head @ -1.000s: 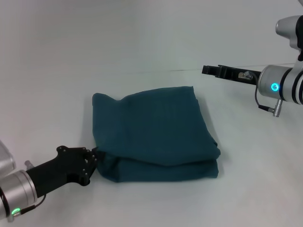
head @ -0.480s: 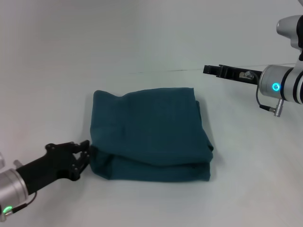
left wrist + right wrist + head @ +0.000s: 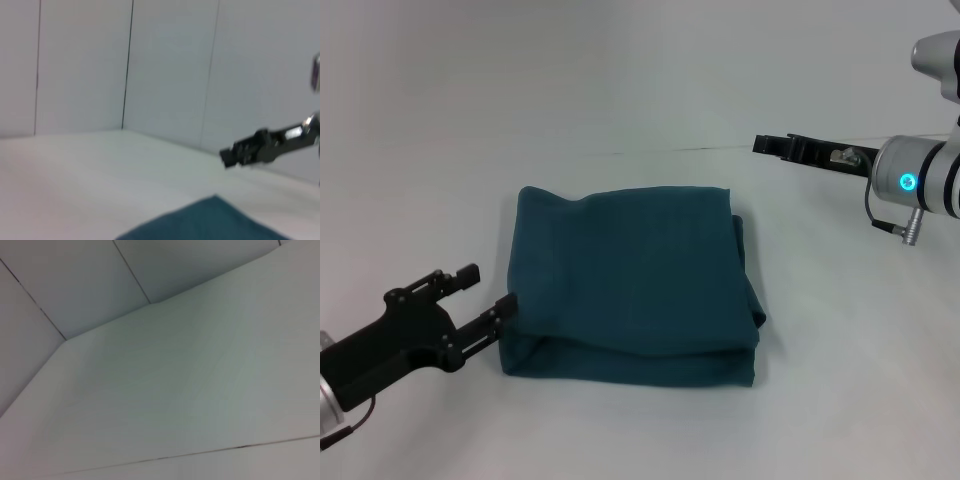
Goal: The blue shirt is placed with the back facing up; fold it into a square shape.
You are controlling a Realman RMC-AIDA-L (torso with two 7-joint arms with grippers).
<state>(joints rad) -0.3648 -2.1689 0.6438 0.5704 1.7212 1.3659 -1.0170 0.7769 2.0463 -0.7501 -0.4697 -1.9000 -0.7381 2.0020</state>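
The blue shirt (image 3: 630,290) lies folded into a rough square of stacked layers in the middle of the white table (image 3: 620,90), plain side up. My left gripper (image 3: 488,290) sits low at the shirt's near left corner. It is open, its two black fingers spread just beside the cloth edge and holding nothing. My right gripper (image 3: 767,145) hovers at the far right, well away from the shirt. In the left wrist view a corner of the shirt (image 3: 215,220) shows, with the right gripper (image 3: 229,157) farther off. The right wrist view shows no shirt.
A thin dark seam (image 3: 660,151) runs across the table behind the shirt. Panelled walls (image 3: 165,65) stand beyond the table's far edge.
My left gripper let go of the shirt's near left corner, opened and drew back to the left. The shirt's folded edges settled slightly leftward. The right arm barely moved.
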